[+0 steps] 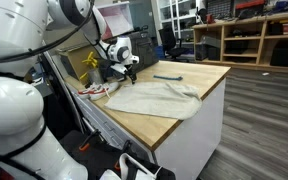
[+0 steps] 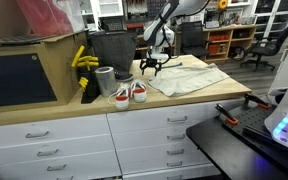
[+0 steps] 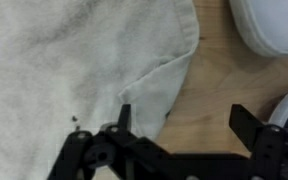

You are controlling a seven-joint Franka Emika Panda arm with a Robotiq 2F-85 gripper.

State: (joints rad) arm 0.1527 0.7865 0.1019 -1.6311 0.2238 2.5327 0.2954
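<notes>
While open over the towel (image 3: 64, 60), claw (image 3: 179, 118) near shoes (image 2: 130, 93), grey cup (image 2: 105, 81)

Off-white towel (image 1: 154, 98), soft and rumpled, spread loosely flat on the wooden countertop (image 1: 209, 72), reaching close to the counter's front edge, one side folded over into a curled hem, that side just beside a pair of white sneakers (image 2: 125, 94)

Both exterior views share the worktop (image 1: 209, 78) (image 2: 189, 97); wrist view looks down closely.
</notes>
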